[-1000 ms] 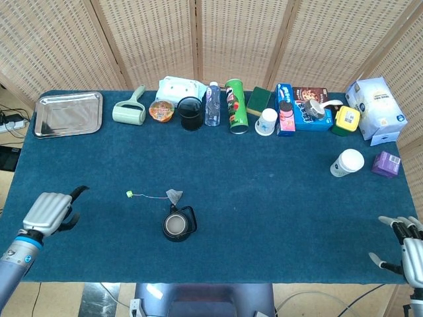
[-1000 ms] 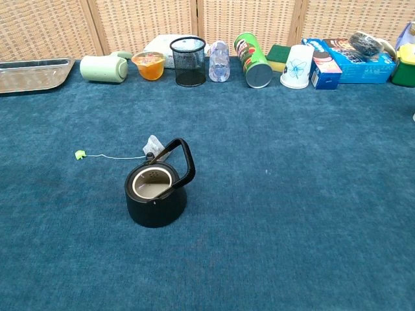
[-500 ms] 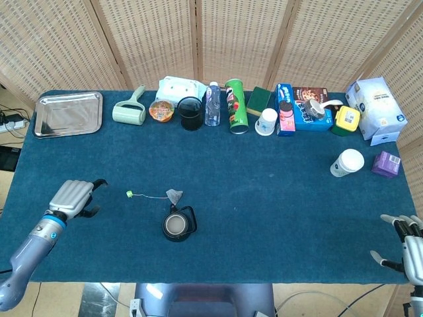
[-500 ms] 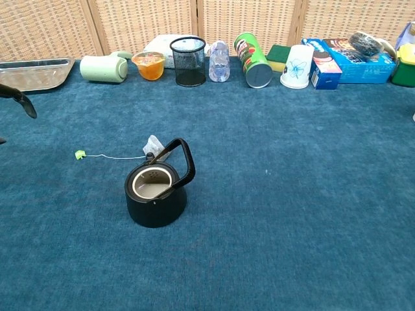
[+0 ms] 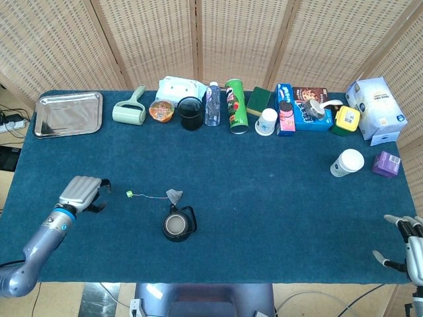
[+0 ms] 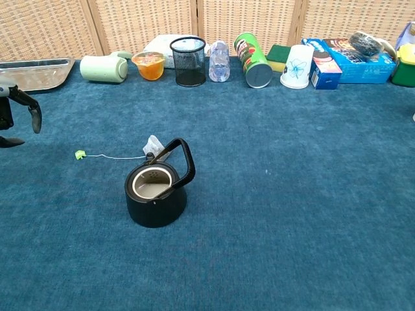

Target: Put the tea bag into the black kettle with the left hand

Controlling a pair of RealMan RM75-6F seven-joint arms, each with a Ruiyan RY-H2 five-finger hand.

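Note:
The black kettle [image 5: 178, 224] [image 6: 156, 190] stands lidless on the blue cloth, handle raised. Just behind it lies the tea bag [image 5: 174, 195] [image 6: 154, 145], its string running left to a small green tag [image 5: 129, 194] [image 6: 80, 155]. My left hand [image 5: 80, 192] [image 6: 14, 115] hovers over the cloth left of the tag, fingers apart, holding nothing. It is clear of both tag and kettle. My right hand [image 5: 408, 242] sits at the table's near right corner, fingers spread and empty; the chest view does not show it.
A steel tray [image 5: 68, 113] lies at the back left. Along the back edge stand a lint roller [image 5: 129, 111], a mesh cup [image 5: 190, 113], a bottle [image 5: 212, 104], a green can [image 5: 236, 105] and boxes. A paper cup [image 5: 346, 162] stands at the right.
My left hand has moved right and forward toward the green tag, entering the chest view at its left edge. The right hand has barely shifted. Tea bag and kettle are unmoved.

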